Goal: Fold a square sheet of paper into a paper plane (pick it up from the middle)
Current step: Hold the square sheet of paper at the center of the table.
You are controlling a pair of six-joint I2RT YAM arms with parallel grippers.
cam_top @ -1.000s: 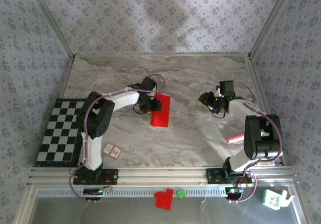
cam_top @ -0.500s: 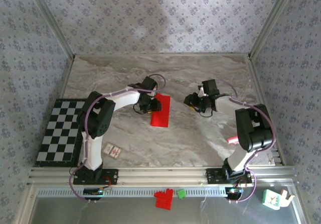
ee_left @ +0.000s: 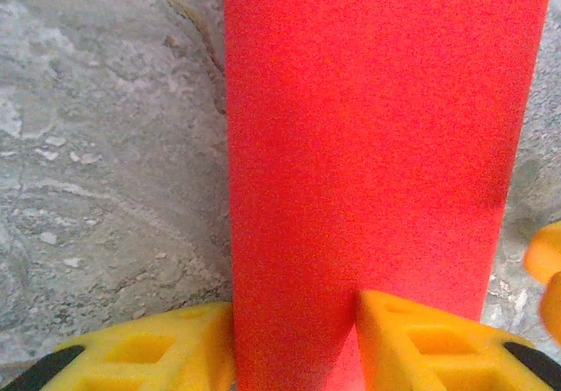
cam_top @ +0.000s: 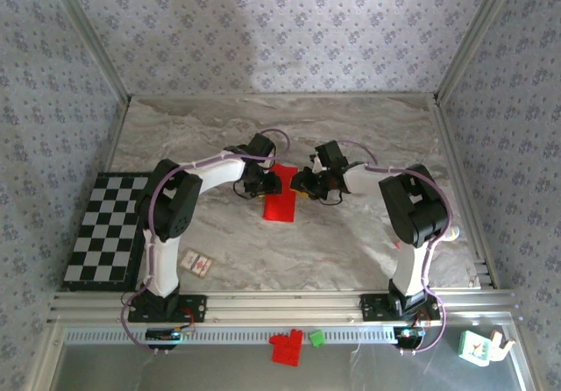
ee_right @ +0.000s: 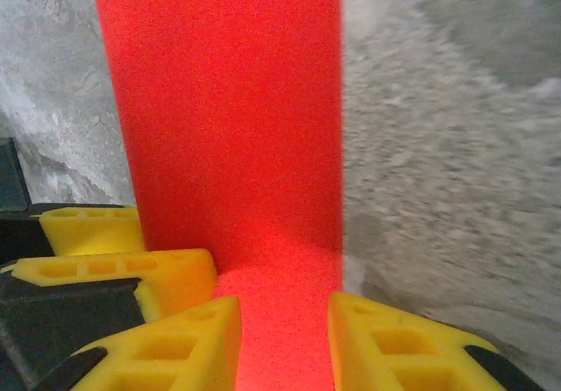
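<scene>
The square sheet of paper, bright red and folded to a narrow rectangle, lies flat on the marble table. My left gripper is at its upper left edge. In the left wrist view the paper runs between the spread yellow fingers of that gripper, the right finger resting on top of it. My right gripper is at the paper's upper right edge. The right wrist view has the red sheet passing under the gap of the right gripper, and the left gripper's fingers are close beside it.
A black-and-white checkerboard lies at the table's left edge, and a small white card sits near the left arm's base. Below the front rail are a red toy-brick block, a green piece and a white object.
My right arm has swung left across the table to the paper's right edge, and its jaws have narrowed. The left gripper and the paper have stayed where they were.
</scene>
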